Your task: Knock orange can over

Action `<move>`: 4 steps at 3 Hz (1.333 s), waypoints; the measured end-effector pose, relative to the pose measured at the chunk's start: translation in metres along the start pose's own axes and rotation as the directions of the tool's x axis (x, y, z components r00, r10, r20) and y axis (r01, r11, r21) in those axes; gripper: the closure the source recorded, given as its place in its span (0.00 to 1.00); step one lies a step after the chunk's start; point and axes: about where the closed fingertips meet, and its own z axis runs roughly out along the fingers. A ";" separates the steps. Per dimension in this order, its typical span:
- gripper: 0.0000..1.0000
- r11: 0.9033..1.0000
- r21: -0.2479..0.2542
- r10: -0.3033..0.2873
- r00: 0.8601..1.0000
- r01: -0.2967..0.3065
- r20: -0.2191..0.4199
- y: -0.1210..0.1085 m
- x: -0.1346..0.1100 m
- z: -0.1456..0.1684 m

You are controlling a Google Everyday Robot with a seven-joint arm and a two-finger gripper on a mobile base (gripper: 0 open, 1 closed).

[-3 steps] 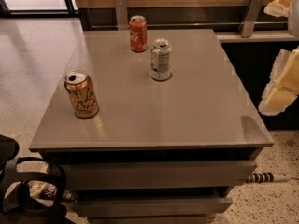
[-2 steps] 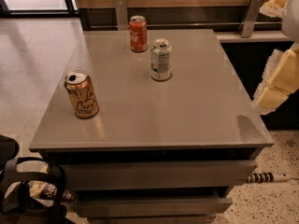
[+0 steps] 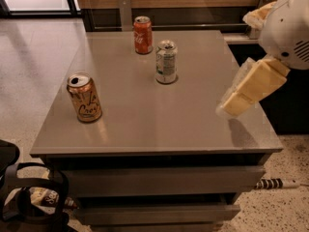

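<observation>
The orange can [image 3: 84,98] stands upright near the left edge of the grey table [image 3: 159,124]. It is golden-tan with dark cursive script and a silver top. My gripper [image 3: 231,106] hangs on its white arm above the table's right side, tip pointing down and left. It is far to the right of the orange can and touches nothing.
A red-orange can [image 3: 143,35] stands at the table's back. A white-and-green can [image 3: 166,62] stands just in front of it, between gripper and back edge. Drawers [image 3: 159,180] sit below the tabletop. A dark bag [image 3: 29,202] lies on the floor at lower left.
My gripper has moved left from beyond the table's right edge to above the tabletop, and more of the arm shows. The cans have not moved.
</observation>
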 end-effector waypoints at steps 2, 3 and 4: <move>0.00 0.995 -0.061 0.089 0.955 -0.075 0.281 0.019 -0.057 0.079; 0.00 0.992 -0.091 0.114 0.906 -0.084 0.409 0.027 -0.090 0.115; 0.00 0.991 -0.100 0.121 0.872 -0.083 0.475 0.033 -0.112 0.132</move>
